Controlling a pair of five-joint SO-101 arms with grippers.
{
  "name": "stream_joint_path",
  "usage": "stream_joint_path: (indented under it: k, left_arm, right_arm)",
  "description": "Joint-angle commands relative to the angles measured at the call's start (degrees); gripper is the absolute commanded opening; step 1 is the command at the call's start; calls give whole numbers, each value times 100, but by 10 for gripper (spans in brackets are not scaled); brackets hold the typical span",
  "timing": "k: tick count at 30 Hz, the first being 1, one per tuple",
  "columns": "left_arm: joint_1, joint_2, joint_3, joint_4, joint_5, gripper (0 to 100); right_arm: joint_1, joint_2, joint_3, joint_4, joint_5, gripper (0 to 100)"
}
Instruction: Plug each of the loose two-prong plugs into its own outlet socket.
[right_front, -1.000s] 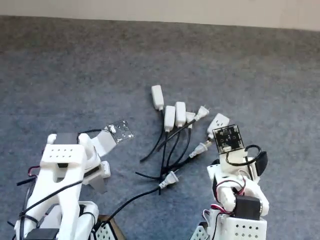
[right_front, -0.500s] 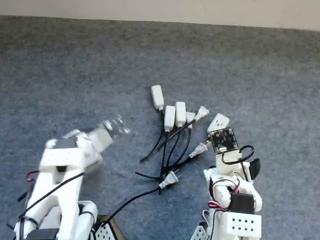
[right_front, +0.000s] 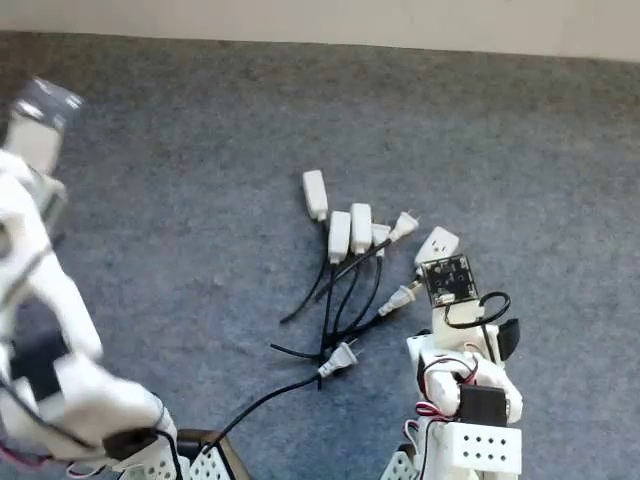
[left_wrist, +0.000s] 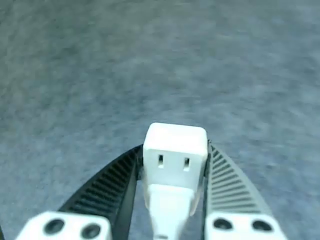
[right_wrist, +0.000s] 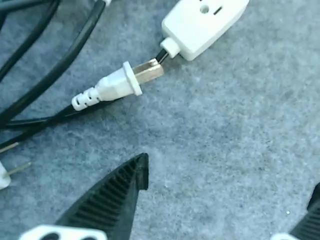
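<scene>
My left pincer (left_wrist: 174, 150) is way off to the left of the cord bundle (right_front: 330, 310), clamped on a white outlet socket (left_wrist: 175, 142) — two slots showing. Right pincer (right_wrist: 227, 185) hangs spread wide just right of the bundle, over a loose plug (right_wrist: 120, 82) lying just beside a second socket (right_wrist: 202, 22).

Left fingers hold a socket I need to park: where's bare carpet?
Widest bare carpet lies left of the socket row, between it and the left arm. The strip beyond the sockets toward the wall is bare too. Crowded: the cords and loose plugs from the sockets down to the right arm.
</scene>
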Motion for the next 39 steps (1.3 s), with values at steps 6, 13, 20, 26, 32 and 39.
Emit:
stream_joint_path:
  k: [6, 13, 20, 26, 32, 39]
  left_arm:
    - [-163, 5736, -8901, 1916, 316, 5]
    - [171, 6888, -9007, 1512, 527, 164]
    - [664, 6853, -8945, 1908, 888, 241]
    - [655, 6809, -9455, 1925, 914, 239]
    - [699, 5745, -9402, 1899, 1503, 239]
    - [2176, 4637, -9349, 3569, 1741, 239]
  right_arm:
    - [-48, 4, 75, -119, -62, 461]
    - [-57, -22, 171, -127, -62, 461]
    - [-57, -22, 171, -127, -62, 461]
    - [-57, -22, 180, -127, -62, 461]
    - [-57, -22, 180, -127, -62, 461]
    - [-31, -22, 180, -198, -264, 461]
